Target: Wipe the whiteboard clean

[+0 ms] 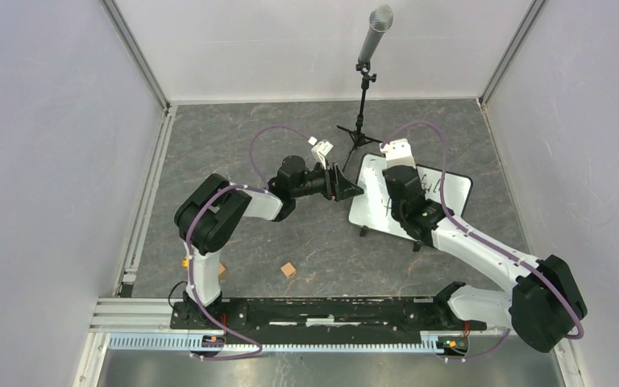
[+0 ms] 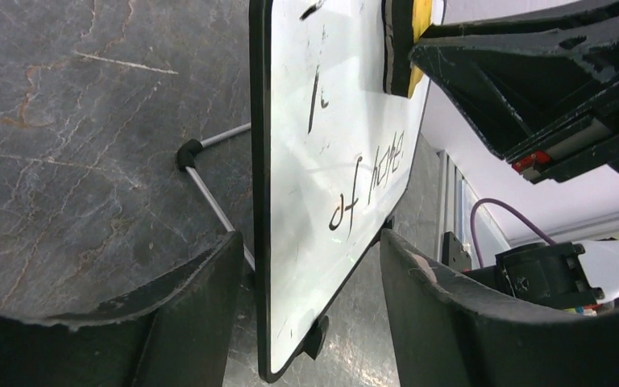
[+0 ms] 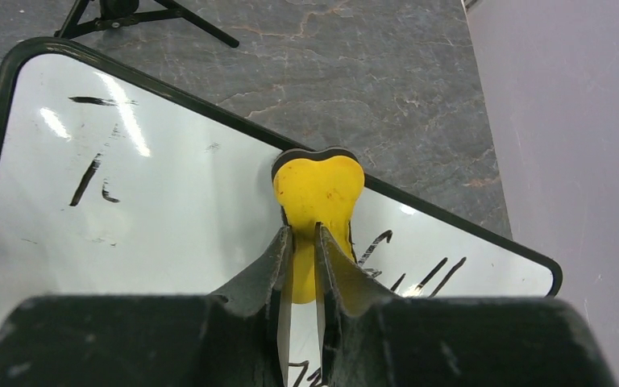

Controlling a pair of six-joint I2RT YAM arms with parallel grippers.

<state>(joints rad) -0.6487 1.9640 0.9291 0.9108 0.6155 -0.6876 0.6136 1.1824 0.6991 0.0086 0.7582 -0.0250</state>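
The whiteboard [image 1: 371, 211] stands tilted on small black feet right of centre, with black handwriting [image 3: 89, 179] still on it. My left gripper [image 1: 348, 187] is open. Its fingers straddle the board's left edge [image 2: 259, 201], with a gap on each side. My right gripper [image 3: 303, 230] is shut on a yellow eraser [image 3: 318, 189] with a black felt face. It holds the eraser against the board near its far edge. The eraser also shows in the left wrist view [image 2: 419, 24], flat on the board above more writing [image 2: 371, 181]. In the top view the right gripper [image 1: 393, 171] covers the eraser.
A microphone on a black tripod stand [image 1: 363, 97] is just behind the board. A small wooden block [image 1: 288, 270] lies on the grey floor in front, and another small orange piece [image 1: 222, 268] lies by the left arm's base. Enclosure walls are on three sides.
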